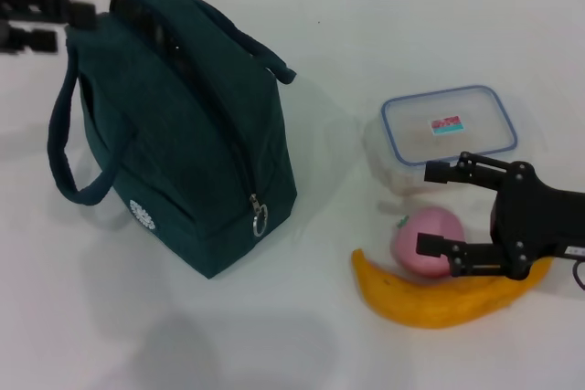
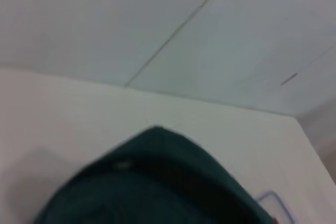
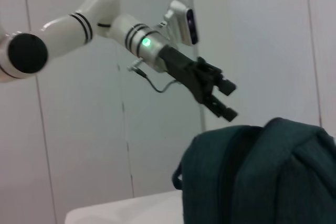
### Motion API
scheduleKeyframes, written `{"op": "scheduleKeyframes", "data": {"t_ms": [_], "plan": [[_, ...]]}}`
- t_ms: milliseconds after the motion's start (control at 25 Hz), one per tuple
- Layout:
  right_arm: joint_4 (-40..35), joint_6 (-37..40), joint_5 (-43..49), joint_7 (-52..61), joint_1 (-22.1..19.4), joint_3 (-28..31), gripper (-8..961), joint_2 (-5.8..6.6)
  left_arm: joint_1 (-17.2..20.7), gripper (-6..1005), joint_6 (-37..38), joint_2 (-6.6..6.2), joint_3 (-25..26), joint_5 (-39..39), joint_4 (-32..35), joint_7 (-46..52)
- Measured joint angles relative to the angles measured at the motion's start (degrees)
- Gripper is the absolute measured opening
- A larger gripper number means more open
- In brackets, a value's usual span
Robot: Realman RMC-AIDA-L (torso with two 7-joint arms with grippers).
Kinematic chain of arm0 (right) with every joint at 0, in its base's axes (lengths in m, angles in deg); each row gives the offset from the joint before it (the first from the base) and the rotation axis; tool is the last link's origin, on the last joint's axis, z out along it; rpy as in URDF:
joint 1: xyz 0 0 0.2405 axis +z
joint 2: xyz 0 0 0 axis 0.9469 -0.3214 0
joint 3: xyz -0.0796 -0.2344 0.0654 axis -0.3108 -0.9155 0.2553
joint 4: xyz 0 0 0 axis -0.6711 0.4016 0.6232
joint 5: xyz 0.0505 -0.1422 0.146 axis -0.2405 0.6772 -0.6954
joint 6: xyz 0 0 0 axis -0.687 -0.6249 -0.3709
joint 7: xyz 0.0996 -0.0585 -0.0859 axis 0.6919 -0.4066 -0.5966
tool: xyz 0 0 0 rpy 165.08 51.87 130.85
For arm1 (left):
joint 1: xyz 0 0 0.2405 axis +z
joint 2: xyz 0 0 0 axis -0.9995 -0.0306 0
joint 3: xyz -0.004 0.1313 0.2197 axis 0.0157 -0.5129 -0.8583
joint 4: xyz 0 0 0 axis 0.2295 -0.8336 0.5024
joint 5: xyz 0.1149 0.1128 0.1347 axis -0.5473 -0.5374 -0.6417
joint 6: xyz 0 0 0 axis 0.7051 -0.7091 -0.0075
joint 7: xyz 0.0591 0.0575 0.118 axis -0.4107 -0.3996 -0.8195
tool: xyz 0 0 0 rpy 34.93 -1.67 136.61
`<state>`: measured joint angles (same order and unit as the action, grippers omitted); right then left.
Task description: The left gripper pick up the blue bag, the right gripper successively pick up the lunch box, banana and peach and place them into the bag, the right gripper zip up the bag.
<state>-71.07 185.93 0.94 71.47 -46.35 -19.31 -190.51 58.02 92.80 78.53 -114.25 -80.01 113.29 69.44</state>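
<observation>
Two grippers seen. Left gripper [image 1: 62, 26] held in air at far left, beside top of bag [image 1: 183, 125], fingers apart, nothing clamped; bag handle not touched. Bag stood upright on table [image 1: 302, 335], zipper pull [image 1: 259, 216] hung at near end. Right gripper [image 1: 434, 209] positioned low, well right of bag, fingers spread, peach [image 1: 422, 239] beneath them. Banana [image 1: 430, 297] laid just below peach, partly under gripper. Lunch box [image 1: 448, 130] sat behind gripper, lid on.
</observation>
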Motion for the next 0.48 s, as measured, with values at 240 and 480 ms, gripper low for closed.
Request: {"op": "scheduleKeyframes", "data": {"t_ms": [240, 480], "plan": [[-0.36, -1.13, 0.00, 0.00, 0.50, 0.04, 842, 0.00, -2.30, 826, -0.32, 0.20, -4.68, -2.20, -6.18, 1.29], [-0.18, -1.31, 0.15, 0.00, 1.13, 0.04, 841, 0.17, -4.77, 804, -2.07, 0.81, -4.75, -6.68, -11.58, -0.62]]}}
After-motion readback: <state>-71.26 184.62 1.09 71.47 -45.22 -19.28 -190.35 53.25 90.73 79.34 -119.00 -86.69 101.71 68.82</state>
